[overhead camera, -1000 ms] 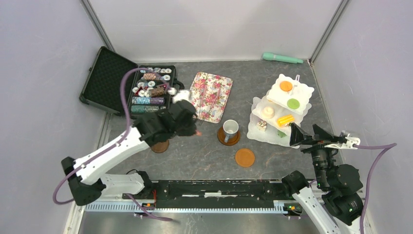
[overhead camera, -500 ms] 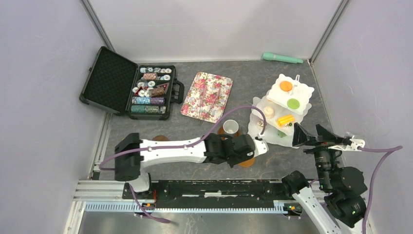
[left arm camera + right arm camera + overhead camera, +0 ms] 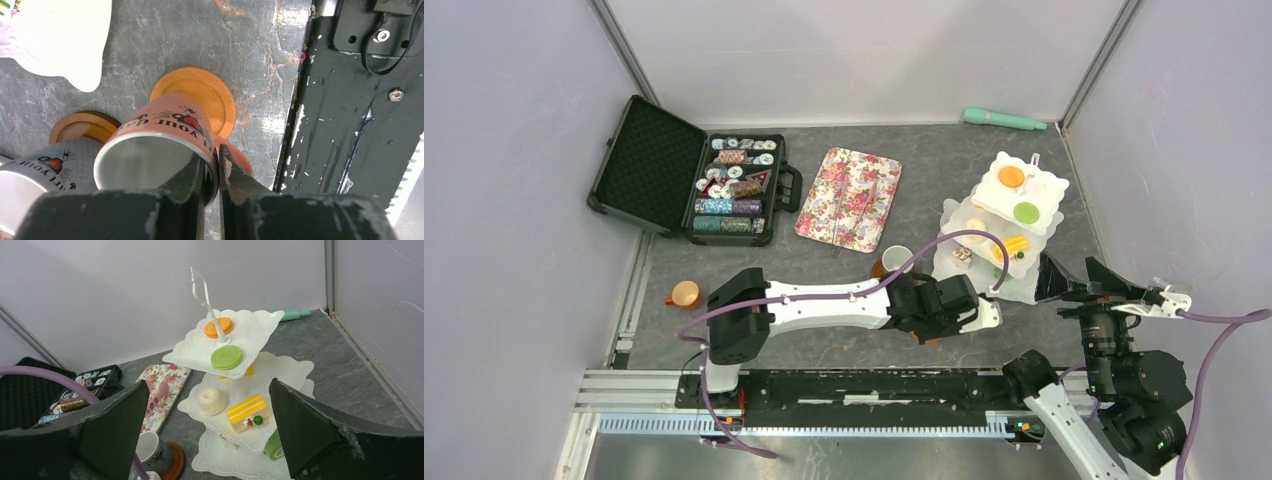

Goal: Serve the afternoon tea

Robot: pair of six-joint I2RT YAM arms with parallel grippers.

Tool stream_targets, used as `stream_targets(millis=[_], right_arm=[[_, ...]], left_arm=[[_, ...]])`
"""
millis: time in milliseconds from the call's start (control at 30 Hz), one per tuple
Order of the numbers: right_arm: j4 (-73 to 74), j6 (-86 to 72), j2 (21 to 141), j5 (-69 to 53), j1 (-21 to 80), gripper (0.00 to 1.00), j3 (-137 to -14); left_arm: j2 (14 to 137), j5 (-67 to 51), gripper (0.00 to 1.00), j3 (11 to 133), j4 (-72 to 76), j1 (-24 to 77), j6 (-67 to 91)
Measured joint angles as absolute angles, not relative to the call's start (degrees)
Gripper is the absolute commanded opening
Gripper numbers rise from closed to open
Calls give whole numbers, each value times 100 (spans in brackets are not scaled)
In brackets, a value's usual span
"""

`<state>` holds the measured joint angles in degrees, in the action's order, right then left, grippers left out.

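Left tool (image 3: 215,159) is gripping orange mug (image 3: 165,114) by rim.
Its mouth is facing the wrist — base over saucer (image 3: 212,90); right tool (image 3: 208,385) is gaping.

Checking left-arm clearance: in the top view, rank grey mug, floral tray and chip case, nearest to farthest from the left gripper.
From the left gripper, shut on the orange mug:
1. Grey mug, just behind it.
2. Floral tray, farther back.
3. Chip case, far back-left.

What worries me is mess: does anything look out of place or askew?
One small orange mug stands alone near the left edge of the grey table, far from the white three-tier stand.
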<state>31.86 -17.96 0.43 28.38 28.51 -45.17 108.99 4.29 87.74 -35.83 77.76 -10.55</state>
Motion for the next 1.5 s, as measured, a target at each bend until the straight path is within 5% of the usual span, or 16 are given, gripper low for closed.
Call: stream_targets(millis=[333, 633, 900, 1267, 1500], right_arm=[[3227, -1800, 43, 2860, 2851, 98, -4517], [3227, -1822, 43, 2860, 2851, 98, -4517], [3227, -1826, 43, 2860, 2851, 98, -4515], [3223, -1826, 43, 2862, 2851, 98, -4429], [3218, -1841, 43, 2856, 2851, 98, -4281]], left_arm=[[11246, 429, 2, 8932, -3879, 7776, -1216], [11273, 451, 37, 8991, -3927, 7776, -1210], [11067, 591, 44, 9017, -3907, 7749, -1203], [7839, 637, 56, 7478, -2742, 7255, -676], [6294, 2508, 51, 6128, -2593, 5583, 954]])
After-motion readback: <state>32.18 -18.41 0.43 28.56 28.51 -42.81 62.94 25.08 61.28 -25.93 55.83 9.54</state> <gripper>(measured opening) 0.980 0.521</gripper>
